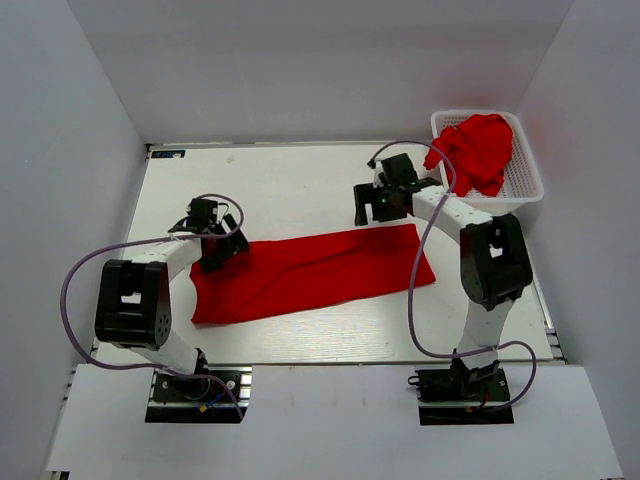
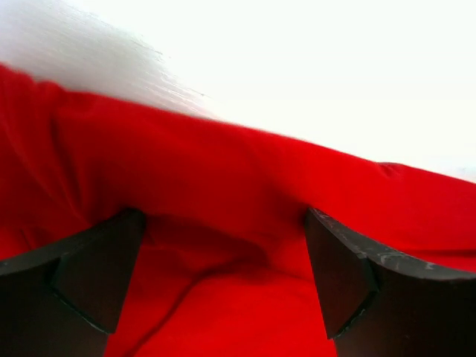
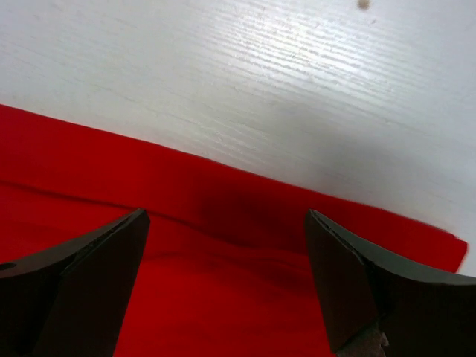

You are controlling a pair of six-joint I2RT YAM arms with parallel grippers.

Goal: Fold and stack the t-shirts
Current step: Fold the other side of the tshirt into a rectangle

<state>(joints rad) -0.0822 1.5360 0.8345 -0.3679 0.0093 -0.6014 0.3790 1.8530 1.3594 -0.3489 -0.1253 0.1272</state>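
A red t-shirt (image 1: 310, 272) is laid out across a white table (image 1: 300, 180)

The wood-grained tabletop is crossed from left to right by the shirt, which is folded into one long flat band and set at a slight slant, its right end lying farther from the near edge than its left. A doubled layer of cloth is seen along the band's far edge in the wrist views. A white lattice basket (image 1: 528, 175) is placed at the far right corner, well apart from the band. A small dark speck (image 3: 363, 4) is seen on the bare surface.
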